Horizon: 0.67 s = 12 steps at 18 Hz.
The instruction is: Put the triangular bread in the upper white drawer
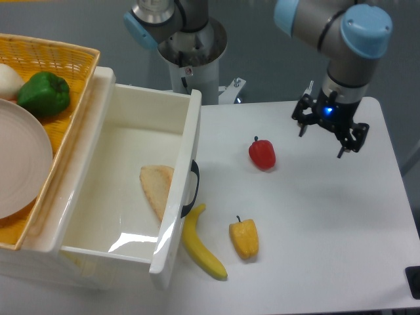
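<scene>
The triangular bread [156, 187], a flat pale tan wedge, lies on the floor of the upper white drawer [125, 108], against its front panel. The drawer is pulled out, its dark handle [193, 190] facing the table. My gripper [326, 133] hangs over the right part of the table, far to the right of the drawer. Its fingers [346, 141] are spread apart and nothing is between them.
A red pepper [262, 153], a yellow pepper [245, 238] and a banana [201, 244] lie on the white table. A woven yellow basket [62, 56] at the left holds a green pepper [43, 94], a plate [20, 164] and a white item [8, 80].
</scene>
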Motion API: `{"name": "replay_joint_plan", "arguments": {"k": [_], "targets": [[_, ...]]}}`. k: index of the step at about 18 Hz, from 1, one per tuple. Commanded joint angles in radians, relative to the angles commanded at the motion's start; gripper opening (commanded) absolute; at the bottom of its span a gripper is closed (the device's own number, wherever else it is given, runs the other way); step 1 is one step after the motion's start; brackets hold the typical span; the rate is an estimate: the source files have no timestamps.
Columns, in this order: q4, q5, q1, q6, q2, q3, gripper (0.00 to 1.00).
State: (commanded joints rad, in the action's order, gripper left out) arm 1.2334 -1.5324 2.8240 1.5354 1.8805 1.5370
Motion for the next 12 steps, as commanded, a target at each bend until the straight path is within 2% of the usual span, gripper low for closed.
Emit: {"name": "replay_joint_plan", "arguments": {"k": [5,12], "targets": [[-0.006,-0.074,-0.012,0.123,0.094,-0.034,1.0],[-0.009,-0.074,-0.017,0.15,0.106,-0.04,1.0]]}}
